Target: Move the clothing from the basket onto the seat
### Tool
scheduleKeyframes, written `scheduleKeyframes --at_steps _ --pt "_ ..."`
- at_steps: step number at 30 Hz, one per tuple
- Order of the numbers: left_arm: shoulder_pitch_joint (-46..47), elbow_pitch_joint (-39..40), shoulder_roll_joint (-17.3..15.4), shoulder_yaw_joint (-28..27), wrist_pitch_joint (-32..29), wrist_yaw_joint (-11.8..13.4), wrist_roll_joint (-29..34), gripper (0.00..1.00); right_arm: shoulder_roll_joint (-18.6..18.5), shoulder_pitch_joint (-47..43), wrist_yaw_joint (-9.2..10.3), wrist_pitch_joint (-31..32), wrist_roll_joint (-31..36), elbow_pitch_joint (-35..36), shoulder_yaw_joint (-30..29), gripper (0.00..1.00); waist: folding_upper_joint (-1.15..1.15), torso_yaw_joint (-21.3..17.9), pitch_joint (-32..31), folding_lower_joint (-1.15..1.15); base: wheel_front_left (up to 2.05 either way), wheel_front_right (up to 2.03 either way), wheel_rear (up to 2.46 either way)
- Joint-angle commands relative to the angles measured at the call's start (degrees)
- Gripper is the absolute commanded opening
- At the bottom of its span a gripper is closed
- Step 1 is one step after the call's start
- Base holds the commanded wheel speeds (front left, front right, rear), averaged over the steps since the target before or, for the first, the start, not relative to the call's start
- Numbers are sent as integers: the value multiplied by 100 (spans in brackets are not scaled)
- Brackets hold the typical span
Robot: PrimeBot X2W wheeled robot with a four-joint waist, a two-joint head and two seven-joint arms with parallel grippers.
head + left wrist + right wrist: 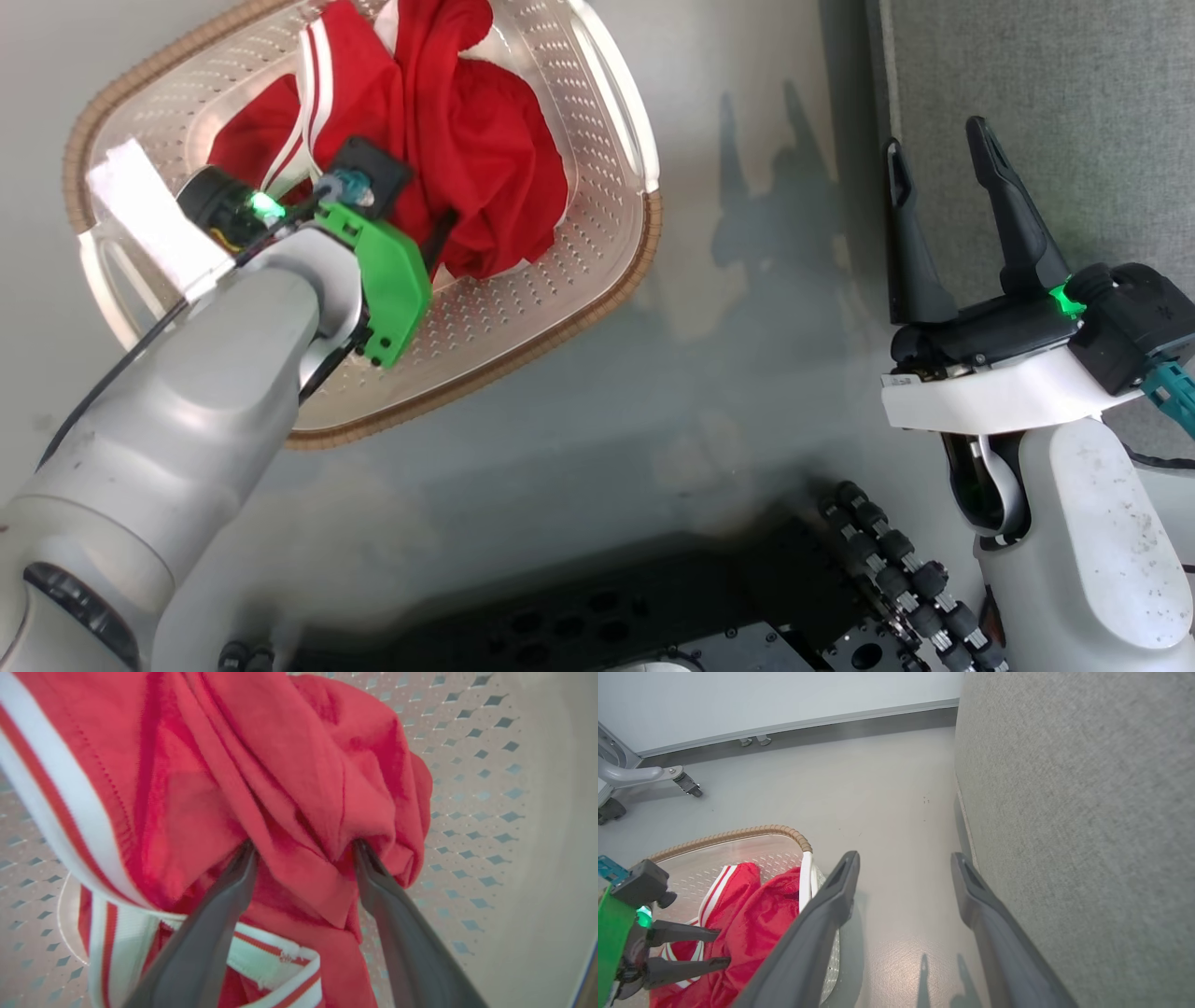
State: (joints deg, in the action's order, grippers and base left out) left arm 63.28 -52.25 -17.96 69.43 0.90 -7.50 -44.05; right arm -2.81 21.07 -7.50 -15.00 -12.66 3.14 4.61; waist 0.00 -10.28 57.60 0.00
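Observation:
The red clothing with white stripe trim lies bunched in the cream perforated basket at the upper left. My left gripper is down in the basket and open, its two fingertips pressed into the red clothing with a fold of fabric between them. The right wrist view shows the left gripper spread against the clothing. My right gripper hovers open and empty at the edge of the grey seat, with bare floor between its fingers.
The grey seat rises as a fabric wall on the right. A strip of grey floor separates it from the basket's brown rim. A wheeled stand's caster sits near the far wall. My dark base lies below.

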Motion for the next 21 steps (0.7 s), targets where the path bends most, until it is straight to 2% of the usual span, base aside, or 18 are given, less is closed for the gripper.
scheduleKeyframes --at_steps 1,9,21 --pt "175 -3 -11 -35 -87 4 -105 100 -14 41 2 -28 -37 16 8 100 0 -31 95 0 0 0 0" --pt "442 -338 83 -88 -216 61 -193 100 -15 91 2 -28 8 99 31 100 0 -65 401 0 0 0 0" --pt "563 -1026 242 34 62 151 4 100 -15 -96 2 -28 -58 196 28 100 0 -130 612 0 0 0 0"
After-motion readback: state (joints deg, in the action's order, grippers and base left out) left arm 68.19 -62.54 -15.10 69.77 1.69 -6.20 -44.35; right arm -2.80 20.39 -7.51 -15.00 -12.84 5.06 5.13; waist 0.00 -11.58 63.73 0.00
